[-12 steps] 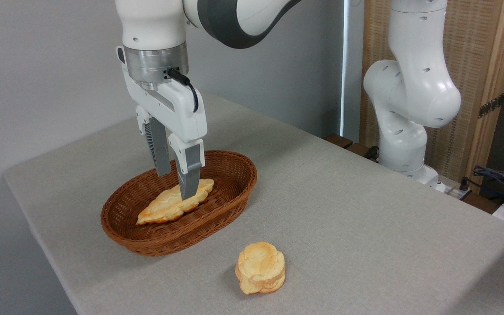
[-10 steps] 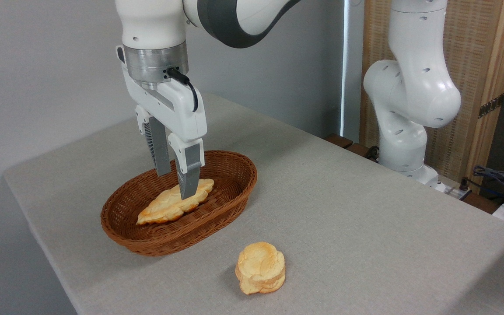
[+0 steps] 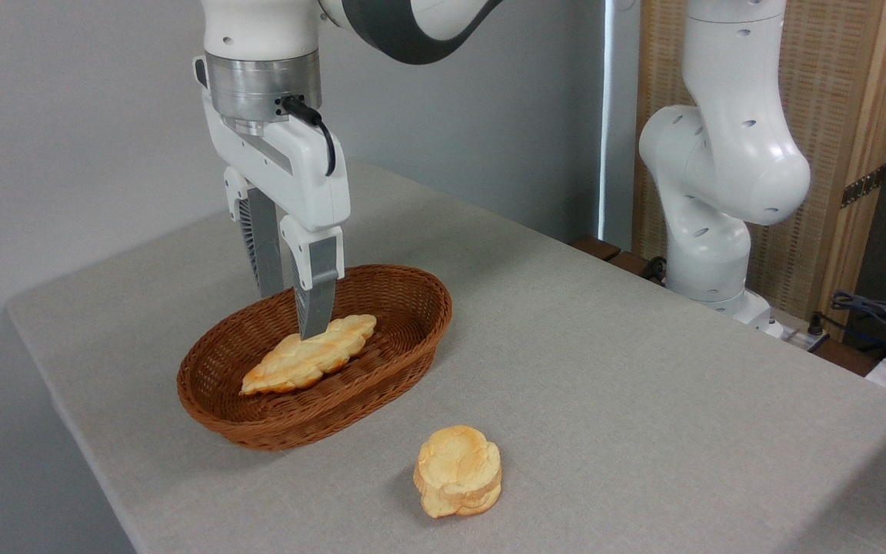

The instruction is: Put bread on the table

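**Bread in basket, gripper above it**

The bread (image 3: 308, 355) lies flat in the wicker basket (image 3: 404, 338), pointed end toward the near-left rim. Long, leaf-shaped, golden-brown, with a lumpy braided top. Judged light, fairly stiff and crumbly at the edges; a pinch across the narrow width near mid-length should carry it level, while a hold at the tip would likely let it droop or break.

Gripper (image 3: 293, 315) hangs over the bread's far half. Fingers stand fully open with nothing between them; the front fingertip overlaps the crust in view, but whether it touches or hangs above is unclear from this angle.

Table (image 3: 643, 369): grey cloth, bare right of the basket. A round bun (image 3: 458, 471) rests near the front edge.
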`<state>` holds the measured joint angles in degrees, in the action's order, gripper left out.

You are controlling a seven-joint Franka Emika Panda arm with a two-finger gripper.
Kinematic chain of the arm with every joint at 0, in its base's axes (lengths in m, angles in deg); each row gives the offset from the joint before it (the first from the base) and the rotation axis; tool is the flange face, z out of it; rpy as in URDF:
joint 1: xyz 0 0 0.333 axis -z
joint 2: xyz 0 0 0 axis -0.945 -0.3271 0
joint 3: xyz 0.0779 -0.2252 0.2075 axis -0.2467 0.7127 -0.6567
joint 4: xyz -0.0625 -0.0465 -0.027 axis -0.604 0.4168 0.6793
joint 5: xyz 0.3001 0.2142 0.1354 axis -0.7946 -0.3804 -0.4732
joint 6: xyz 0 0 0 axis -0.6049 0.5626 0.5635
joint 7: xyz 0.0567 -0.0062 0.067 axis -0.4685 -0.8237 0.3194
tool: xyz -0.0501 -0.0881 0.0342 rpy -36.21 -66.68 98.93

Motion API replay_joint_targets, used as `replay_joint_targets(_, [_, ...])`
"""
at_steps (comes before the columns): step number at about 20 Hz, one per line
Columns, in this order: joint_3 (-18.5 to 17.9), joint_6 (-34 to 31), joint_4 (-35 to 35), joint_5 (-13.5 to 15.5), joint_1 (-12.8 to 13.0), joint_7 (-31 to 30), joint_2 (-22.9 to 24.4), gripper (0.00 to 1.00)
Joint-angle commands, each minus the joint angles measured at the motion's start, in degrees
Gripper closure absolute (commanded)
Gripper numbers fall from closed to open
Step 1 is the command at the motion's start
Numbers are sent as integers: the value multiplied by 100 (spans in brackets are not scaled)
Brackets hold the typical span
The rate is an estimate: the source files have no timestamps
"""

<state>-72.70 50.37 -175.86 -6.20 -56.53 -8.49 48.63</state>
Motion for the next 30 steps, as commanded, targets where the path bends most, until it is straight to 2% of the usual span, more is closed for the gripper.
replay_joint_targets(1, [2,-57,79,-17,12,43,-38,0])
replay_joint_targets(9, [45,-268,61,-17,38,78,-38,0])
replay_joint_targets(15, [300,-268,-220,0,117,60,-12,0])
replay_joint_targets(23, [669,-58,-773,97,153,95,-29,0])
replay_joint_targets(30, [818,320,-1117,97,223,87,-187,0])
